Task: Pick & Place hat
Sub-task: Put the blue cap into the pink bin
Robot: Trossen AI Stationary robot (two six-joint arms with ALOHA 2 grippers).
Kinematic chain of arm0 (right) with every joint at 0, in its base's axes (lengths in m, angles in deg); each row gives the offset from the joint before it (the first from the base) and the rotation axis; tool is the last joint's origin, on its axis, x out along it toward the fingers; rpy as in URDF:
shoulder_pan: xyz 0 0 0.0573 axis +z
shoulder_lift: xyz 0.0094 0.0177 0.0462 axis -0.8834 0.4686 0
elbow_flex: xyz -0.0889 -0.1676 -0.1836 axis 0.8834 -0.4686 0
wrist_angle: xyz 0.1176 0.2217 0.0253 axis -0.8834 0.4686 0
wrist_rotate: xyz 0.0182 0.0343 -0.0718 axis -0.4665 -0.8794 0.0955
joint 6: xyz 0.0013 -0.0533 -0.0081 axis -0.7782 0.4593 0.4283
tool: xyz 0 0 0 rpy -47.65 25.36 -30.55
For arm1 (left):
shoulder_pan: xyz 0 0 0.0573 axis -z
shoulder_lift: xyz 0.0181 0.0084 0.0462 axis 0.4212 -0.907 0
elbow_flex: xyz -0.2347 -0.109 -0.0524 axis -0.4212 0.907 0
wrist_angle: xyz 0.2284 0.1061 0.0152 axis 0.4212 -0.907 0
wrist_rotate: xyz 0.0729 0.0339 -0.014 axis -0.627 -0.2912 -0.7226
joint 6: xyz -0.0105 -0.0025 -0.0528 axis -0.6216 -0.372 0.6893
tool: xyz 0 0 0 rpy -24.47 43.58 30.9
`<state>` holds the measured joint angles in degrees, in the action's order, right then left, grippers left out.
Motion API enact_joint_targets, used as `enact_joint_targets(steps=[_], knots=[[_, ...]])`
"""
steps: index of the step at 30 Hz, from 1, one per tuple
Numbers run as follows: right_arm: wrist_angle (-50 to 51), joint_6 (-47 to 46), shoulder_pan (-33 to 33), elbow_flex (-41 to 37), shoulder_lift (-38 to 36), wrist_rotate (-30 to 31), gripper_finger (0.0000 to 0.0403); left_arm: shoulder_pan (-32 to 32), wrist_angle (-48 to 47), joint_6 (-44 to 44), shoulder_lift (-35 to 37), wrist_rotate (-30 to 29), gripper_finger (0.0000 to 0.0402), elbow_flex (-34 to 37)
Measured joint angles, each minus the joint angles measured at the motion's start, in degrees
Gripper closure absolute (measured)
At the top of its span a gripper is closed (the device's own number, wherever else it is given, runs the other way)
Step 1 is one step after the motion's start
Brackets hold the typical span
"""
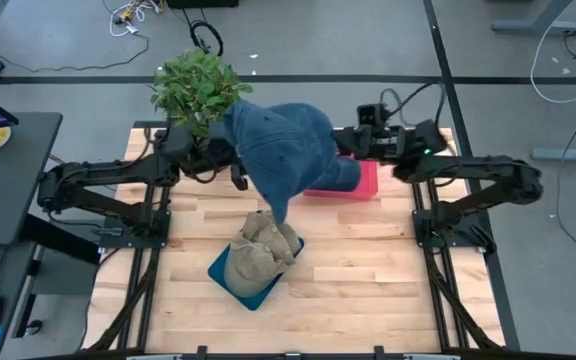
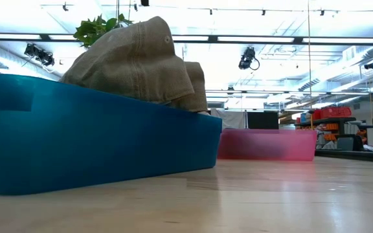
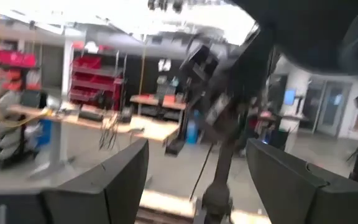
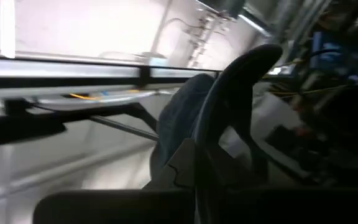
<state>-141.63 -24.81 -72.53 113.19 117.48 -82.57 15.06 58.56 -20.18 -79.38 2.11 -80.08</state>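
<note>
While aloft between both arms, blue denim hat (image 1: 286, 150) hanging over the table's back half, above the pink bin (image 1: 363, 181).

Long axis slanting from crown at the back down to a drooping edge near the tan hat (image 1: 261, 252) in the blue bin (image 1: 240, 281). Right gripper (image 1: 353, 143) pinching the hat's right side; left gripper (image 1: 230, 160) spread wide just beside its left edge, equally near.

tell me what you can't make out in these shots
- Right gripper: in the high view the blue hat covers its fingertips.
- Left gripper: high view, the hat's edge and the plant crowd it; its wrist view shows the fingers apart.
- Pink bin: contents partly hidden, by the hat from above and by its own wall in the low view.
- Blue bin: the tan hat covers its inside.
</note>
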Motion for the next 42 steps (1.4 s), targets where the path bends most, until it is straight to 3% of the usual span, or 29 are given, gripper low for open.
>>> enact_joint_targets(steps=[4,10,20,31,38,42], knots=[[13.20,6.71,-2.11,0.00,-7.27,-0.04,0.0397,-0.01,-7.03,-0.04,3.52,-0.95,0.0142,0.08],[28.24,15.10,-4.25,0.00,-17.09,4.66,0.0397,0.00,-15.43,0.32,8.53,-1.20,0.0158,0.08],[63.13,22.42,-4.88,0.02,-30.65,16.75,0.0397,0.00,-18.57,0.39,13.07,-1.20,0.0175,0.09],[88.67,22.68,-4.88,0.02,-33.90,29.32,0.0397,0.00,-18.64,1.65,13.31,-1.19,0.0182,0.09],[97.81,21.69,-4.88,-0.07,-33.66,35.64,0.0397,0.11,-18.64,1.88,13.31,-1.18,0.0182,0.09],[97.22,21.68,-5.70,-2.66,-33.66,37.10,0.0397,0.11,-18.62,1.88,13.29,-1.18,0.0182,0.09]])
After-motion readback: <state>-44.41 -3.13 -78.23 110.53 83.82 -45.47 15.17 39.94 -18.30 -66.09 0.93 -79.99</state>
